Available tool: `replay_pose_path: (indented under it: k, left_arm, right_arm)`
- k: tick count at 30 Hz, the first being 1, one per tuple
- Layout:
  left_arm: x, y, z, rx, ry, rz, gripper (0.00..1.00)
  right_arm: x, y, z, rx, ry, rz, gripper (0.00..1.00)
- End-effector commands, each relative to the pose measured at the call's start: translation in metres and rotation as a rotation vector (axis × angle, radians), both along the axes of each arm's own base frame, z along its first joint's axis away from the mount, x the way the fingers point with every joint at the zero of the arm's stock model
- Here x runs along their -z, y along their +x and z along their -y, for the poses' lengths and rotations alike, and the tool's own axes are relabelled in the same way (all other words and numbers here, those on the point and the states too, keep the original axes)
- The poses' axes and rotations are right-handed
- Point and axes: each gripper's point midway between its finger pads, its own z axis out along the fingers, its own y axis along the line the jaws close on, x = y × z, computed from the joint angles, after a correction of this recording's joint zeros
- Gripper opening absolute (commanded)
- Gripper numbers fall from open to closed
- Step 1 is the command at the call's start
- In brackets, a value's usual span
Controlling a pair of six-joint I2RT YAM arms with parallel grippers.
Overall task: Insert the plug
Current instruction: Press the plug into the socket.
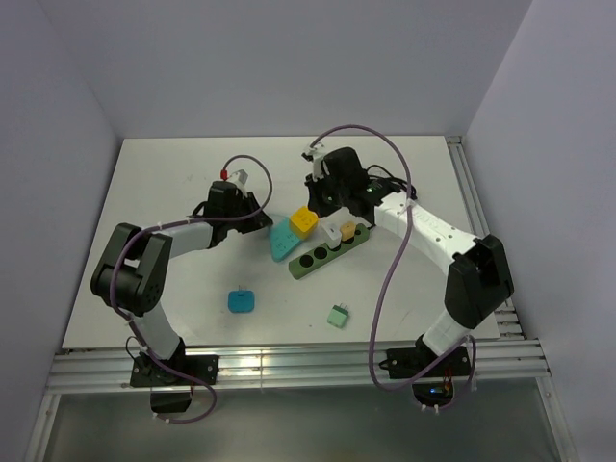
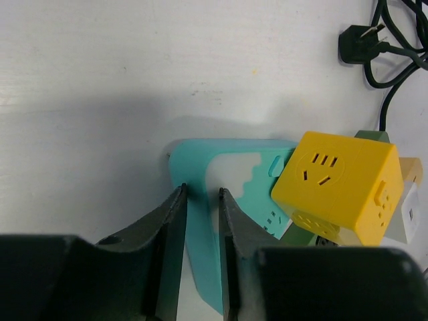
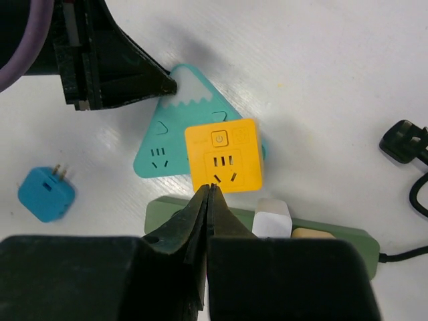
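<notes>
We are pinching the teal triangular adapter (image 2: 227, 150) with the left pincer (image 2: 202, 191). Its two fingers are closing on either side of the adapter's peak, so the rest of the teal body is spreading away beyond the fingertips. We judge that this grip is there to steady the adapter, so that it is not sliding across the table (image 3: 321, 67) when something is pushed against it.

The right pincer (image 3: 208, 188) is pressed together and carrying nothing. Its joined tips are hovering at the near edge of the yellow cube plug (image 3: 223, 155), which is lying just beyond them and partly overlapping the teal adapter. From the wrist view we cannot tell whether the tips are touching the cube. We take the closed fingers to be serving as one blunt pusher, better suited to pressing or nudging the cube than to lifting it.

Directly under the right pincer the green power strip (image 3: 348, 242) is lying crosswise, with a white plug (image 3: 271, 217) and a cream plug (image 3: 311, 233) seated in it just to the right of the tips. A blue plug (image 3: 45, 194) is resting well off to the left, and a black plug (image 3: 401, 142) with its cable is lying far to the right.

We judge the yellow cube not yet seated, since it is sitting skewed over the teal adapter.
</notes>
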Motion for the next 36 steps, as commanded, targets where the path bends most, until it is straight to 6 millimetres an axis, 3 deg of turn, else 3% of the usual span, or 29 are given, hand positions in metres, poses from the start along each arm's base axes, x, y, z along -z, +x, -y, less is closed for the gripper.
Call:
replay_pose_path:
  k: [1, 5, 8, 11, 14, 16, 24, 27, 29, 32, 34, 36]
  left_arm:
    - [0.081, -0.054, -0.054, -0.074, 0.229, -0.283, 0.23]
    - [0.081, -0.054, -0.053, -0.071, 0.228, -0.283, 0.23]
    - [0.081, -0.053, -0.053, -0.070, 0.227, -0.283, 0.23]
    - [0.082, -0.054, -0.053, -0.068, 0.227, -0.284, 0.23]
    - [0.081, -0.053, -0.053, -0.068, 0.227, -0.279, 0.22]
    - [0.082, -0.054, -0.053, -0.068, 0.231, -0.282, 0.22]
    - [0.081, -0.053, -0.053, -0.068, 0.230, -0.280, 0.22]
    - [0.077, -0.053, -0.053, -0.072, 0.224, -0.268, 0.23]
    - [0.074, -0.053, -0.054, -0.076, 0.224, -0.260, 0.23]
    - [0.065, -0.052, -0.057, -0.095, 0.222, -0.226, 0.26]
    - [0.059, -0.055, -0.058, -0.099, 0.217, -0.211, 0.31]
    - [0.047, -0.050, -0.059, -0.113, 0.201, -0.159, 0.40]
  right_arm:
    - [-0.049, 0.011, -0.005, 0.060, 0.152, 0.150, 0.00]
    - [-0.020, 0.006, -0.007, 0.068, 0.165, 0.102, 0.00]
    - [0.031, 0.007, -0.017, 0.051, 0.104, -0.009, 0.00]
    - [0.061, 0.005, -0.024, 0.042, 0.048, -0.069, 0.00]
    - [0.088, 0.004, -0.019, 0.068, -0.038, -0.122, 0.00]
    - [0.093, 0.005, -0.012, 0.091, -0.065, -0.121, 0.00]
    - [0.062, 0.008, -0.010, 0.106, -0.037, -0.066, 0.00]
    - [0.032, 0.005, -0.009, 0.105, 0.014, -0.017, 0.00]
    - [0.010, -0.002, -0.007, 0.104, 0.058, 0.018, 0.00]
    - [-0.003, -0.015, 0.003, 0.108, 0.081, 0.037, 0.00]
    - [0.005, -0.027, 0.012, 0.115, 0.075, 0.022, 0.00]
    - [0.000, -0.037, 0.019, 0.122, 0.095, 0.037, 0.00]
